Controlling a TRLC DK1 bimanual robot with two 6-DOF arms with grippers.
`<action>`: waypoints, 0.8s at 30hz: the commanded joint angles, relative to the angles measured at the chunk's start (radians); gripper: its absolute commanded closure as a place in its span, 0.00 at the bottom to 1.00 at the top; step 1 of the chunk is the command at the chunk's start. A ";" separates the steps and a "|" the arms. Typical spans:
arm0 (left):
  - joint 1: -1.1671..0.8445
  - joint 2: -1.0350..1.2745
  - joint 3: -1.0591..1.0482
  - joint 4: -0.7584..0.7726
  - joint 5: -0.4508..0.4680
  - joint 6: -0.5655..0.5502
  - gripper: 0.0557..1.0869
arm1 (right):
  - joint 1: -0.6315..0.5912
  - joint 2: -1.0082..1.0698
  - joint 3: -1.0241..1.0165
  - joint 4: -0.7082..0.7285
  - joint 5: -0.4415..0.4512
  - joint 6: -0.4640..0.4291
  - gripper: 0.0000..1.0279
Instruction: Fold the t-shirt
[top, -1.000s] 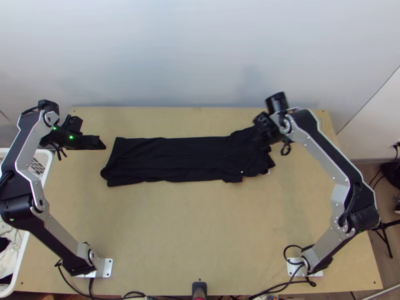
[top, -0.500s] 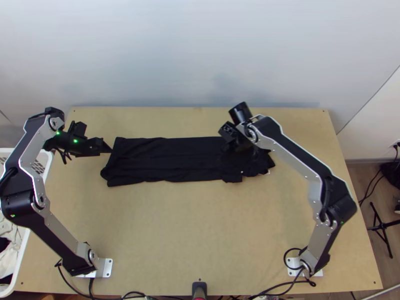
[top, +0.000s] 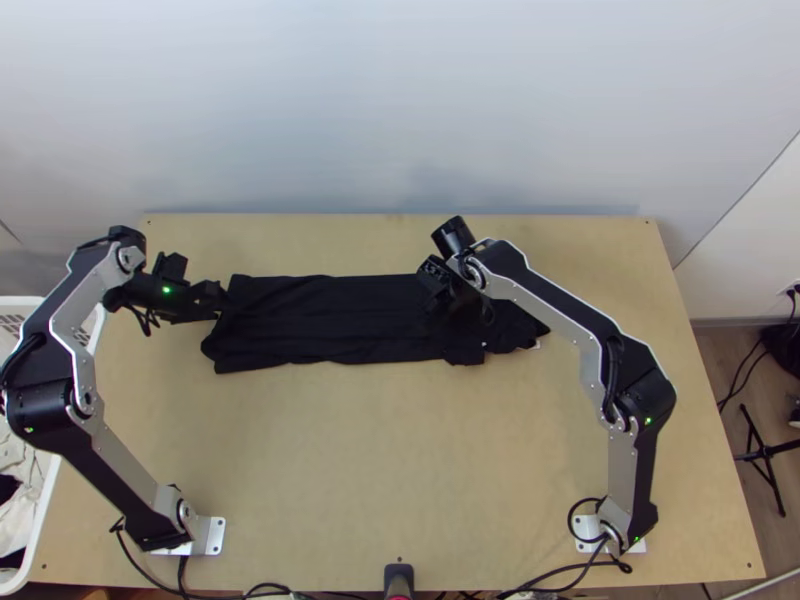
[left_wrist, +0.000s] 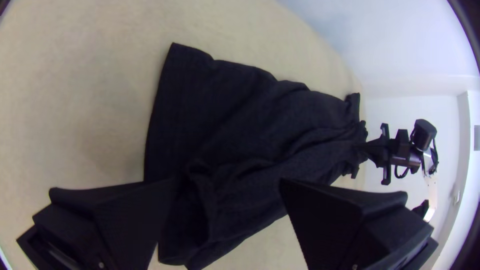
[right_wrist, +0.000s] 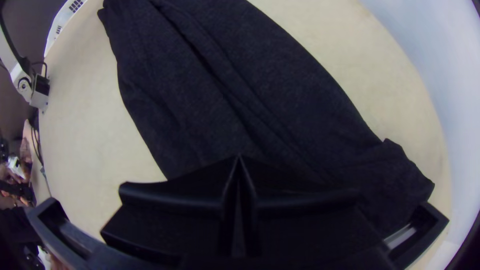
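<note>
While the t-shirt (top: 330, 320) lies in a long, narrow strip across the far half of the bench (top: 380, 470), both claws are at it, one toward each end. It is black and fairly flat along its left and middle stretch, with lengthwise creases, and more rumpled and uneven at the right end. The left claw (top: 222, 297) is at the shirt's left end; in the left wrist view the claw (left_wrist: 227, 182) has its fingers spread wide, with dark cloth showing between and beyond them. The right claw (top: 452, 302) points down over the right part of the shirt; seen from its own wrist, the claw (right_wrist: 239, 157) has its fingertips together above the cloth, though black on black makes it hard to say, in fairness, whether they pinch any. Beside the rumpled end is a small pale spot (top: 538, 344), possibly a label, too small to read. At the bench's left edge is a white basket (top: 45, 495) with pale and dark cloth inside.
</note>
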 joint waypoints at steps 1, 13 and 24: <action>-0.020 -0.008 -0.032 0.067 0.008 -0.033 0.05 | -0.014 0.033 0.008 0.003 0.000 -0.008 0.97; 0.014 0.004 -0.043 0.092 -0.093 0.001 0.05 | -0.019 0.044 0.005 0.012 0.000 -0.012 0.97; 0.000 0.072 -0.052 0.105 -0.092 -0.008 0.05 | -0.022 0.053 0.008 0.017 0.000 -0.025 0.97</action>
